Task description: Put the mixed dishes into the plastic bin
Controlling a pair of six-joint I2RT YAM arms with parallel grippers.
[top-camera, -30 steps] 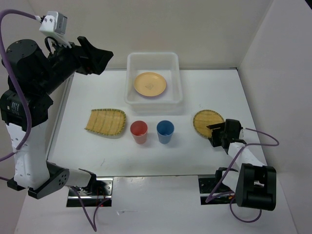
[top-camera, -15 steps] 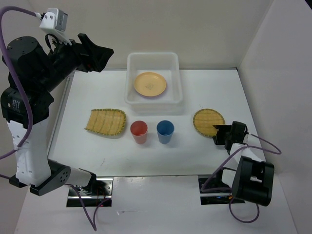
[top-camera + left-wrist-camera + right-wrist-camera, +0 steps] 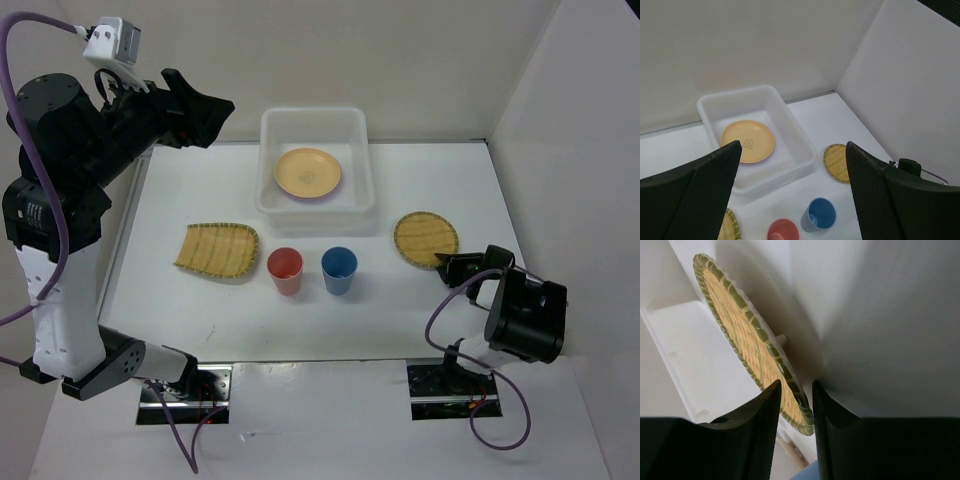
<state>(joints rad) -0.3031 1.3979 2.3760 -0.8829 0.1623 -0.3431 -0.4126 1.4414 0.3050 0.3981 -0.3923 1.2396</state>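
Note:
The plastic bin (image 3: pixel 268 160) stands at the back centre. The orange-yellow plate (image 3: pixel 308 172) lies in it. The squarish woven tray (image 3: pixel 217 249), red cup (image 3: pixel 285 270), blue cup (image 3: pixel 339 270) and round woven tray (image 3: pixel 426 238) lie in a row in front of the bin. My right gripper (image 3: pixel 447 265) is low at the round tray's near right edge. In the right wrist view its fingers (image 3: pixel 760 415) are shut on the round tray's (image 3: pixel 740 330) rim. My left gripper (image 3: pixel 205 108) is open and empty, high at the back left.
The left wrist view looks down on the bin (image 3: pixel 807 150), the plate (image 3: pixel 747 141), the round tray (image 3: pixel 834 162) and both cups (image 3: pixel 819 213). White walls close the back and right sides. The right arm's body (image 3: pixel 525 320) hangs off the table's near right corner.
My right gripper has swung and settled lower at the round tray's edge. The round tray has shifted slightly away from me. The left arm has barely moved.

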